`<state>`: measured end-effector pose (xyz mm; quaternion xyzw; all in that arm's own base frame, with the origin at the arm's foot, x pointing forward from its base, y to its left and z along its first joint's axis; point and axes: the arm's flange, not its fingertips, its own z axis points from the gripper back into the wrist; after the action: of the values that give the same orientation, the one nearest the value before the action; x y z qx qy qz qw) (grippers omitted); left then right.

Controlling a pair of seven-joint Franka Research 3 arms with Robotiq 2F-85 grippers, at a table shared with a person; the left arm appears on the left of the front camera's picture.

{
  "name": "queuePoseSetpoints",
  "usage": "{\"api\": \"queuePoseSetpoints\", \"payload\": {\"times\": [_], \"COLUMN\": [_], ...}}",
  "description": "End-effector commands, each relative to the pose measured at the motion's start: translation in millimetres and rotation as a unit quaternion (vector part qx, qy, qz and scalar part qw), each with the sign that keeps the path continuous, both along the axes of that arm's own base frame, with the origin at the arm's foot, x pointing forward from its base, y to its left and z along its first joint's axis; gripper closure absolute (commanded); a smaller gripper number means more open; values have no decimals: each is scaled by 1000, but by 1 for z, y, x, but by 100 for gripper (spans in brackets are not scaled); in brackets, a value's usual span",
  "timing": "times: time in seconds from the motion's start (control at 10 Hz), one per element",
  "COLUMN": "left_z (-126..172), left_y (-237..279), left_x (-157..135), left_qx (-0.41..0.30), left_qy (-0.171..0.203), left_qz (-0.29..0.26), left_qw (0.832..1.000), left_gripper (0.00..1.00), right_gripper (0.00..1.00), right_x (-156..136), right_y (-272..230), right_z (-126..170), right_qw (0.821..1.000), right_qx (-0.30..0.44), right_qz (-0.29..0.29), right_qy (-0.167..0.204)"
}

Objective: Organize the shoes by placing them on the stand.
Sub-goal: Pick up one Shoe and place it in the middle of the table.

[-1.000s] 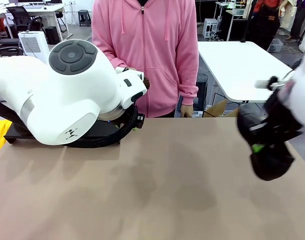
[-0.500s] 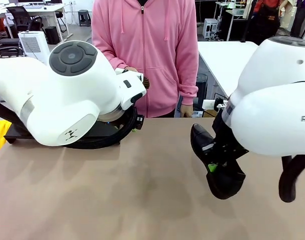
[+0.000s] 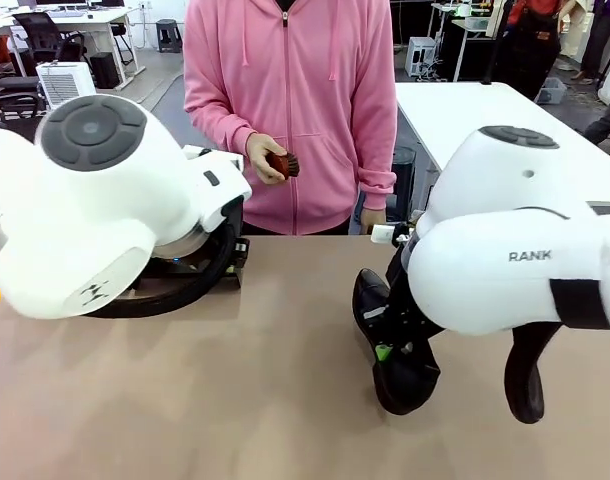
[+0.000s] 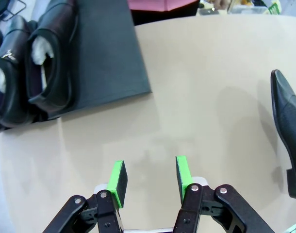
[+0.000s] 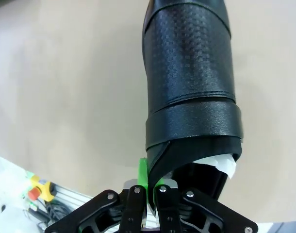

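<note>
Shoe (image 5: pixel 191 73) now leftward, right claw (image 5: pixel 149 182) clamped

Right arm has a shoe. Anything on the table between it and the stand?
Nothing visible. The right gripper holds the glossy black leather shoe over bare tan tabletop. The flat matte-black stand has free space beside three shoes already on it. The left gripper hovers open.

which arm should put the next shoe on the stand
Right, probably. The right gripper is already shut on the rim of a black shoe above the table. The left gripper is open and empty over bare tabletop, near the stand, which already has three shoes on it.
</note>
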<state>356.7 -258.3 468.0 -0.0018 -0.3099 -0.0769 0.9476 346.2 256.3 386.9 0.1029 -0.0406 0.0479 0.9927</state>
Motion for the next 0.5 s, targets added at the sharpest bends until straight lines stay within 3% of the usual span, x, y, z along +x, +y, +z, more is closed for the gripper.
{"api": "queuePoseSetpoints", "payload": {"times": [0.0,0.1,0.4], "left_z": [4,0,0], "left_y": [10,0,0], "left_x": [-16,0,0], "left_qx": [-16,0,0], "left_qy": [-26,0,0], "left_qz": [25,0,0], "left_qw": [999,1000,1000], "left_gripper": [45,45,45], "right_gripper": [100,100,100], "right_x": [2,4,7], "right_y": [11,17,23], "right_z": [-2,-9,-23], "right_qw": [999,999,999], "right_qx": [21,28,28], "right_qz": [-22,-29,-25], "right_qy": [-20,-16,-4]}}
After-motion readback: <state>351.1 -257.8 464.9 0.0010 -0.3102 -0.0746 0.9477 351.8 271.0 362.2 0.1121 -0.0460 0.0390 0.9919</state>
